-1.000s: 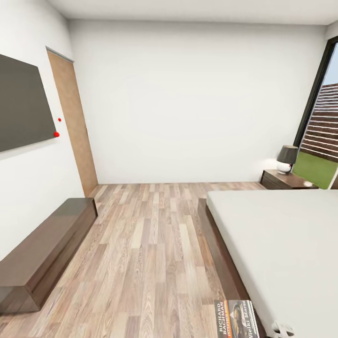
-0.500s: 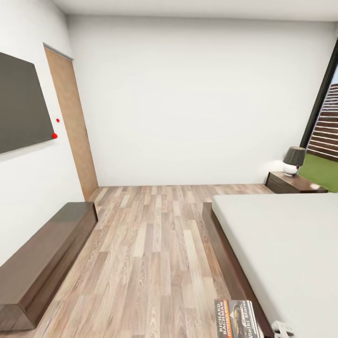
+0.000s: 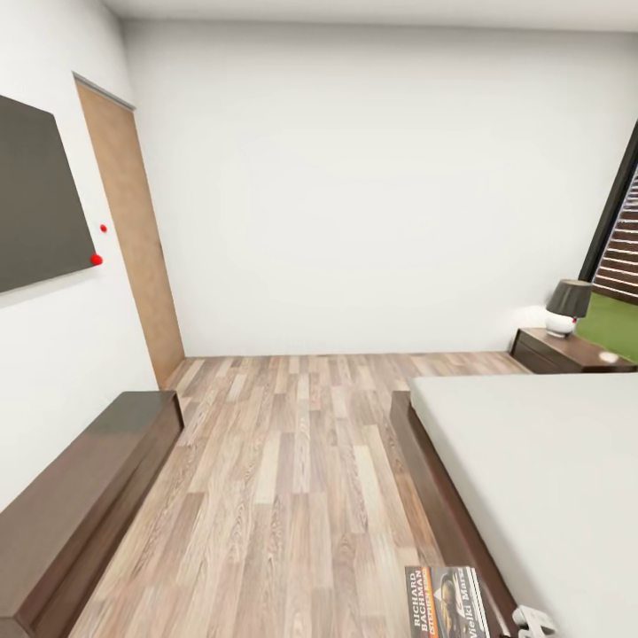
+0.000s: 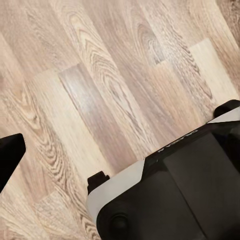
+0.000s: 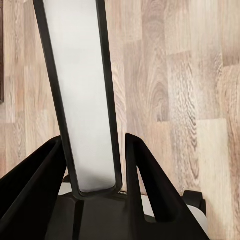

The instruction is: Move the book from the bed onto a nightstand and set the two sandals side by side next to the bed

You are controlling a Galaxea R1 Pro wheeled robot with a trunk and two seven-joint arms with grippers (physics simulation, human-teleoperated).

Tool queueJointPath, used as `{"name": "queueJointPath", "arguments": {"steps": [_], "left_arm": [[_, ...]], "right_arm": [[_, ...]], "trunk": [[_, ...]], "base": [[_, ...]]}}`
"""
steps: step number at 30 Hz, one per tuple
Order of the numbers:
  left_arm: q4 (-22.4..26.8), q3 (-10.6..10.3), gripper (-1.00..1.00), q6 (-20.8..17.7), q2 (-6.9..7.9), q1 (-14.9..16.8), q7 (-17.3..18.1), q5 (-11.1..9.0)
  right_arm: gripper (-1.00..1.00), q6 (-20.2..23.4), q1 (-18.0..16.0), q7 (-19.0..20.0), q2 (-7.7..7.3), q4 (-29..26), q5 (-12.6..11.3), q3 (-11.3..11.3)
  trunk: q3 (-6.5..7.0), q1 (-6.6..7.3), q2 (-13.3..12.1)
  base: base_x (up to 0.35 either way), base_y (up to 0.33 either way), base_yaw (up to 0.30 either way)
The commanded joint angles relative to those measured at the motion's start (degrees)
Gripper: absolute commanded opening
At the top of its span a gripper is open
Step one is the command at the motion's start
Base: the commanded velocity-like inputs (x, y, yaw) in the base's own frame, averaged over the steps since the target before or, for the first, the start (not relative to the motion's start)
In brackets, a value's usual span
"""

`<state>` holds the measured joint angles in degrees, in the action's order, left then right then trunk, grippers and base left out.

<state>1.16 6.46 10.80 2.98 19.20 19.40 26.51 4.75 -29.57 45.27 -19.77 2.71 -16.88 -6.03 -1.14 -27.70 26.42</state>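
The book (image 3: 446,602) with its dark cover, orange band and white "Richard Bachman" lettering hangs at the bottom of the head view, over the floor beside the bed frame (image 3: 443,505). In the right wrist view it shows edge-on as a pale strip (image 5: 82,100), and my right gripper (image 5: 94,137) is shut on it. The bed's pale mattress (image 3: 540,461) lies to the right. A dark nightstand (image 3: 571,352) stands at the far right by the window. My left gripper (image 4: 120,145) is open over bare floor, one black finger (image 4: 9,157) at the picture's edge. The sandals are out of view.
A long low dark dresser (image 3: 80,496) runs along the left wall under a dark wall panel (image 3: 40,199). A wooden door (image 3: 133,239) is beyond it. A grey-shaded lamp (image 3: 567,306) sits on the nightstand. Wood-plank floor (image 3: 292,461) stretches between dresser and bed.
The whole head view has shifted: the camera has moved, so the nightstand and bed sit farther right and lower. The book stays in the same spot in the picture.
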Motion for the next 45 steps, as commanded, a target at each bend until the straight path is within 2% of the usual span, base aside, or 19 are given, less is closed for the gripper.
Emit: {"name": "queueJointPath", "arguments": {"steps": [1,45], "left_arm": [[-0.02,0.49,1.0,0.19,0.01,0.05,0.17,0.56],[-0.02,0.53,1.0,0.19,0.01,0.05,0.11,0.56]], "right_arm": [[-1.0,0.35,-0.12,0.26,-0.01,0.1,-0.7,-0.13],[-1.0,0.34,-0.13,0.26,-0.01,0.07,-0.7,-0.13]], "trunk": [[-0.12,-0.06,0.11],[-0.12,-0.06,0.11]], "base": [[0.314,0.087,0.0],[0.325,0.003,0.0]]}}
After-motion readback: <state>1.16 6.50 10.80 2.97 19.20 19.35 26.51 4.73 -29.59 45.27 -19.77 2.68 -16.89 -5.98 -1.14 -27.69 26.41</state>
